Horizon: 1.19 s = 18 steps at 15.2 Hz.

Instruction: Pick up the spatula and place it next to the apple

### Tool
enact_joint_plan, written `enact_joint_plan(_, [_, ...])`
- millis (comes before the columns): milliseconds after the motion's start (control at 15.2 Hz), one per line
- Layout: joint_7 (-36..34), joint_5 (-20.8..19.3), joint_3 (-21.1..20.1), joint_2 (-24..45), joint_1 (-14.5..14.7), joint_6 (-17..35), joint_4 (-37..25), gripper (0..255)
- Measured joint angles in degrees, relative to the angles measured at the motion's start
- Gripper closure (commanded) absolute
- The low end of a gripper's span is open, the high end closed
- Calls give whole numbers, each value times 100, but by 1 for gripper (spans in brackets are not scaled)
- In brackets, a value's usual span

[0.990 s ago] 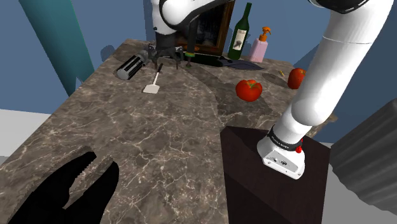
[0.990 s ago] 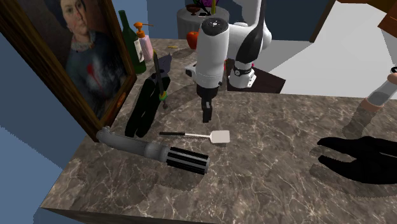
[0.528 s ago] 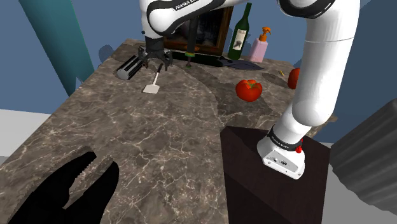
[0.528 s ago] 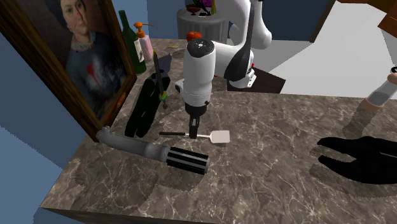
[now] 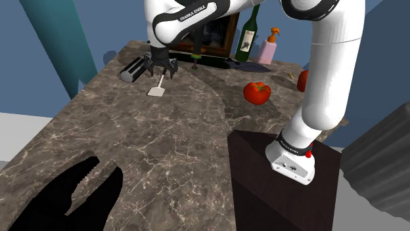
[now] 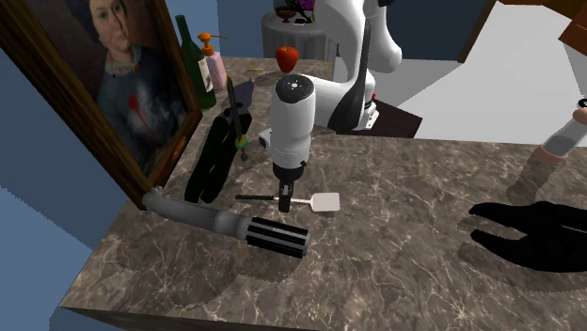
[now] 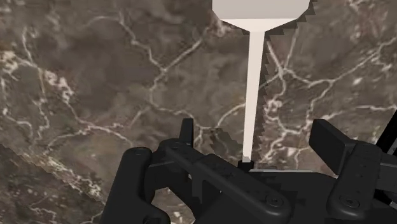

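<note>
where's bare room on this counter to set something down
Bare marble counter runs from the spatula down to the black claw-shaped object, and between tomato and stand. Crowded at the back: flashlight, wine bottle, soap dispenser.

I see a dark brown, white-veined marble counter (image 5: pixel 171 151). In the shoulder view, a teal column (image 5: pixel 56 46) stands at ten o'clock before a blue wall (image 5: pixel 112 26), with pale grey floor (image 5: pixel 20 131) at eight o'clock. A framed portrait (image 5: pixel 220 36) stands on the counter at twelve o'clock.
</note>
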<state>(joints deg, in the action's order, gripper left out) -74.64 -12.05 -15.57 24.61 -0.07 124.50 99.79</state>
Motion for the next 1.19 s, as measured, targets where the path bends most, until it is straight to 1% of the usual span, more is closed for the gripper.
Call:
enact_joint_plan(264, [-2, -3, 1, 8, 1, 8, -2, 0])
enact_joint_plan(330, [-2, -3, 1, 8, 1, 8, -2, 255])
enact_joint_plan(990, [-2, -3, 2, 8, 1, 8, -2, 255])
enact_joint_plan(1188, [28, 29, -12, -62, -10, -114, -58, 255])
